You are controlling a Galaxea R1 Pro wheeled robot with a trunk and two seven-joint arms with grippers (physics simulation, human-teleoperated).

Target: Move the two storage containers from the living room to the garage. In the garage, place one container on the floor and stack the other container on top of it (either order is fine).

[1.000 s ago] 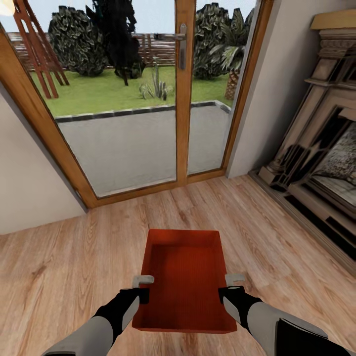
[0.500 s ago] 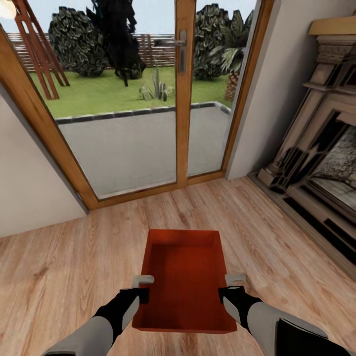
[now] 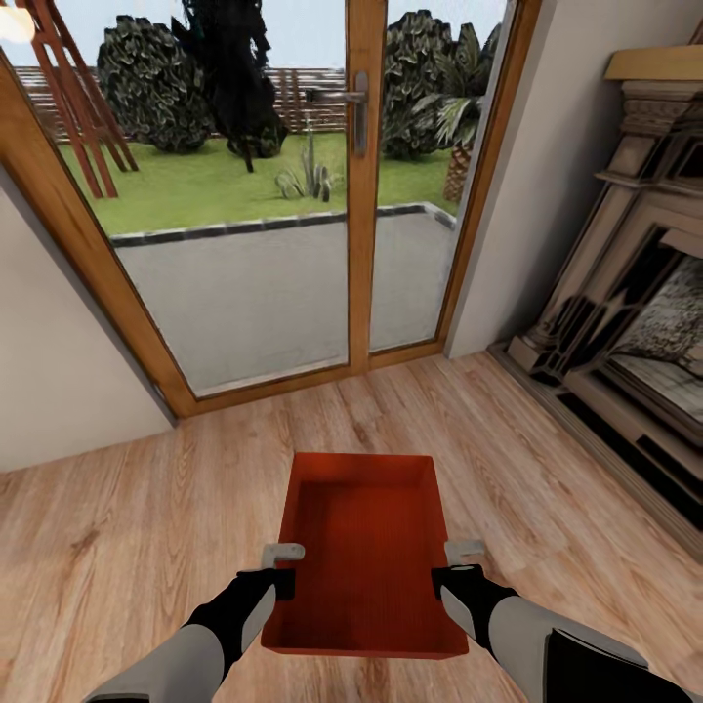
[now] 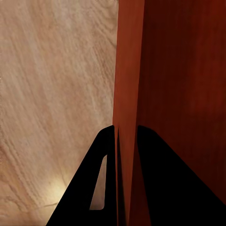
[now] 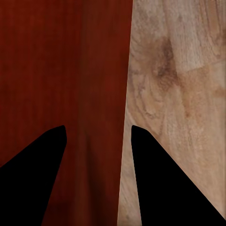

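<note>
Left gripper [image 3: 280,569]: clamped on the left long wall of the storage container [image 3: 363,552], one finger outside and one inside (the left wrist view shows the rim pinched tight between the two dark fingers [image 4: 157,183]).
Storage container: carried level between both arms above the wood plank floor [image 3: 117,517], open top up, nothing inside; it rests on nothing but the two grips, which I judge is why each arm takes an opposite wall, to keep it from tipping.
Right gripper [image 3: 451,566]: astride the right long wall, its fingers [image 5: 42,169] set wider than the left pair, yet apparently bearing the load.
Place: the living room, facing the glass doors [image 3: 283,195], with the fireplace [image 3: 635,303] along the right edge of the floor; so the garage is not reached.
Count: one container, two grippers, two door panes, one fireplace.
Stage: transport of one bin, by my reading; placing and stacking remain.
</note>
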